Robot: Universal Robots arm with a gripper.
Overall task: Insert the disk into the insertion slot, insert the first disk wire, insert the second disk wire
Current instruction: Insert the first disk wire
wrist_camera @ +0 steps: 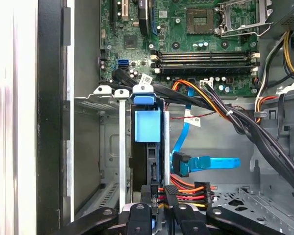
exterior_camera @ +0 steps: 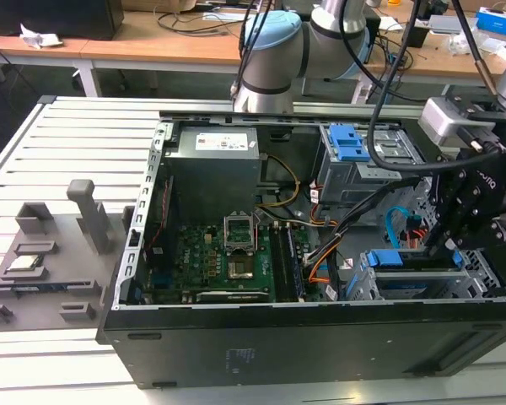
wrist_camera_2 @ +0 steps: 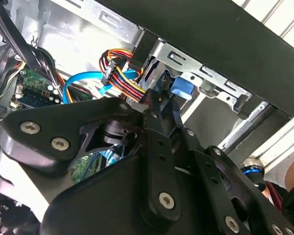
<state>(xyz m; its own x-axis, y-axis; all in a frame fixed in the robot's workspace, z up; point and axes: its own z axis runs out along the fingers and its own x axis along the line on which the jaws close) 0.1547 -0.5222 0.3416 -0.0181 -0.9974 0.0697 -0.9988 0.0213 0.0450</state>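
Toward four o'clock in the exterior view, shows the disk (exterior_camera: pixel 413 261) seated in the insertion slot (exterior_camera: pixel 367 284), has the gripper (wrist_camera_2: pixel 154 100) pinched nearly closed on the multicoloured wire plug (wrist_camera: pixel 169 190) at the disk's rear, and leaves the blue wire (wrist_camera: pixel 210 163) loose just beside, apparently unplugged.

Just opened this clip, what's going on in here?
A robot arm is working inside an open PC case. The disk, in its blue carrier, already sits in the slot. The gripper is down at the disk's end and looks closed on the multicoloured wire there. The blue wire lies beside the slot, seemingly not plugged in yet.
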